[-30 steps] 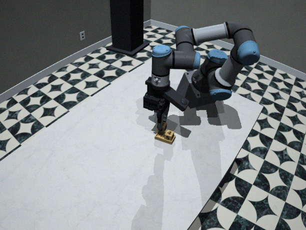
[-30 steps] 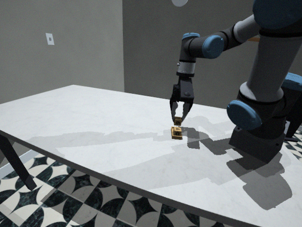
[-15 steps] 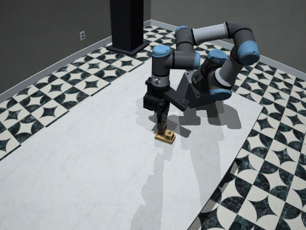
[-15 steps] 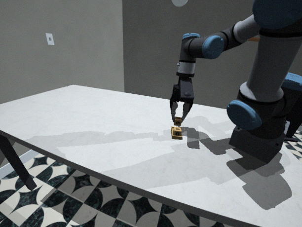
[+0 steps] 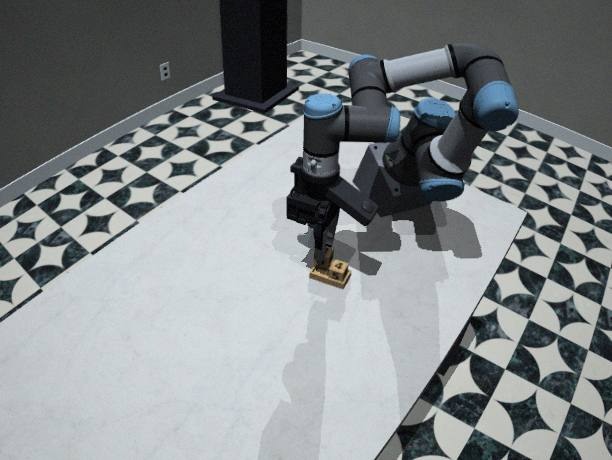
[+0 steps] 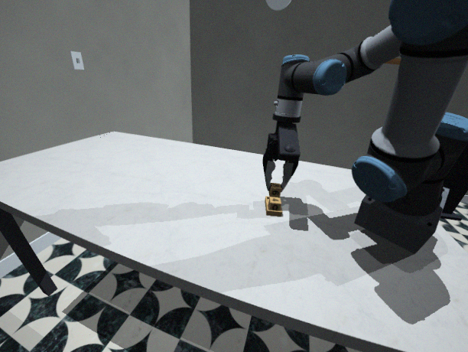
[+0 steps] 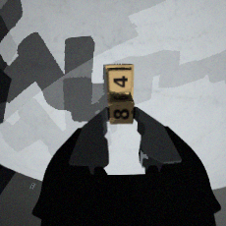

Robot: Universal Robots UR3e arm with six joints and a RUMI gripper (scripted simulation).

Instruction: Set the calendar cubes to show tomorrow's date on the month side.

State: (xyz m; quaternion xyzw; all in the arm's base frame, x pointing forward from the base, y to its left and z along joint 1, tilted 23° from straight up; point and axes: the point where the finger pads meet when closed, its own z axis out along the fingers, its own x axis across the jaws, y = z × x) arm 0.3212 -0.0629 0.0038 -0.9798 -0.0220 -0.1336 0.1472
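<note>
A small wooden calendar tray (image 5: 327, 274) lies on the white table near the arm's base. One cube (image 5: 339, 270) sits in the tray, with a 4 on top and a 5 on the side facing the top camera. In the wrist view (image 7: 119, 80) its 4 faces up. My gripper (image 5: 324, 254) points straight down and is shut on the other cube (image 7: 121, 112), whose top face shows an 8. I hold this cube a little above the tray's left slot, as the exterior view shows (image 6: 275, 189). The month name is too small to read.
The arm's base (image 5: 395, 185) stands on the table just behind and to the right of the tray. The table's right edge (image 5: 480, 305) is close by. A black pillar (image 5: 253, 50) stands on the floor far behind.
</note>
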